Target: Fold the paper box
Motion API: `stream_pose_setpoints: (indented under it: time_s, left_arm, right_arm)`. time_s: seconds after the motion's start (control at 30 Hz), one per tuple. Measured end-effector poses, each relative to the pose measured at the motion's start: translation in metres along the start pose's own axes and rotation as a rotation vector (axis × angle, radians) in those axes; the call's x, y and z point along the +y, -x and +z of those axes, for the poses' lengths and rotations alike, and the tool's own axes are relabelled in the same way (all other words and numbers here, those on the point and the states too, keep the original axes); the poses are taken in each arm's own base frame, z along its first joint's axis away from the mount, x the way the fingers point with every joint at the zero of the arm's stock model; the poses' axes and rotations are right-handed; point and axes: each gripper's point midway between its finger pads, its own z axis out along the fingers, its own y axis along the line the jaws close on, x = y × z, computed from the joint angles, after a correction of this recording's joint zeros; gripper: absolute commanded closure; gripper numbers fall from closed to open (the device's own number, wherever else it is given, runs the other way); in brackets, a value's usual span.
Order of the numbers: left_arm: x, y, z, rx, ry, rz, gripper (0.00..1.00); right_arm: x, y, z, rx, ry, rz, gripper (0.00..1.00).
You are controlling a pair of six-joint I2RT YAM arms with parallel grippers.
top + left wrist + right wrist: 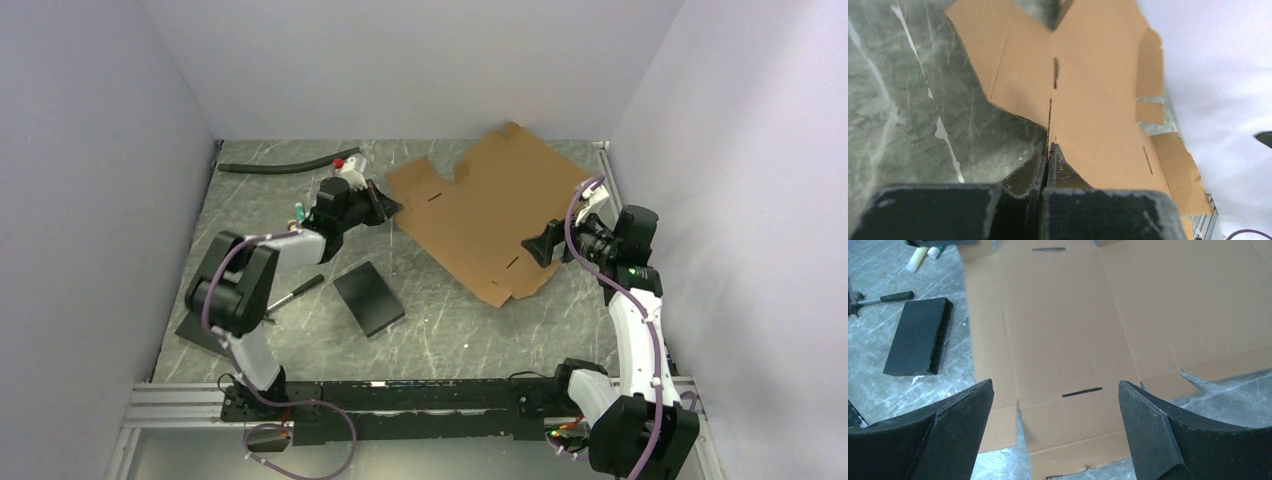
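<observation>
The paper box (480,210) is an unfolded brown cardboard die-cut sheet with flaps and slots, at the back middle of the table, its left edge held up. My left gripper (385,207) is shut on the sheet's left edge; in the left wrist view the fingertips (1049,150) pinch the cardboard (1098,75) edge-on. My right gripper (545,243) is open and empty, well above the sheet's right part. In the right wrist view its fingers (1148,415) stand wide apart over the sheet (1068,330) near a slot.
A black flat slab (368,298) lies on the marble table, left of the sheet, also in the right wrist view (918,337). A dark-handled tool (295,292) lies beside it. A black hose (275,166) and small items (348,168) sit at the back left.
</observation>
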Motion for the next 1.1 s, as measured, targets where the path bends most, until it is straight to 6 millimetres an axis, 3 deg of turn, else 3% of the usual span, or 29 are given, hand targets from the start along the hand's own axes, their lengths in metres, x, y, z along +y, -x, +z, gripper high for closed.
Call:
stream_pose_setpoints:
  time_s: [0.17, 0.37, 0.57, 0.73, 1.1]
  left_arm:
    - [-0.038, 0.035, -0.054, -0.193, -0.015, 0.068, 1.00]
    - [-0.028, 0.030, -0.091, -0.284, 0.066, 0.019, 1.00]
    - [-0.031, 0.025, -0.110, -0.313, 0.100, 0.017, 1.00]
    - [-0.034, 0.027, -0.121, -0.345, 0.111, 0.019, 1.00]
    - [-0.023, 0.005, -0.122, -0.317, 0.165, 0.007, 1.00]
  right_arm:
    - [0.002, -0.001, 0.001, 0.001, 0.017, 0.016, 0.00]
    - [-0.005, -0.010, 0.009, 0.007, -0.012, 0.124, 0.00]
    - [-0.033, -0.025, 0.019, 0.016, -0.163, 0.352, 0.00]
    - [-0.039, -0.036, 0.027, 0.018, -0.197, 0.500, 0.00]
    - [-0.052, -0.082, 0.043, 0.146, -0.268, 0.767, 0.00]
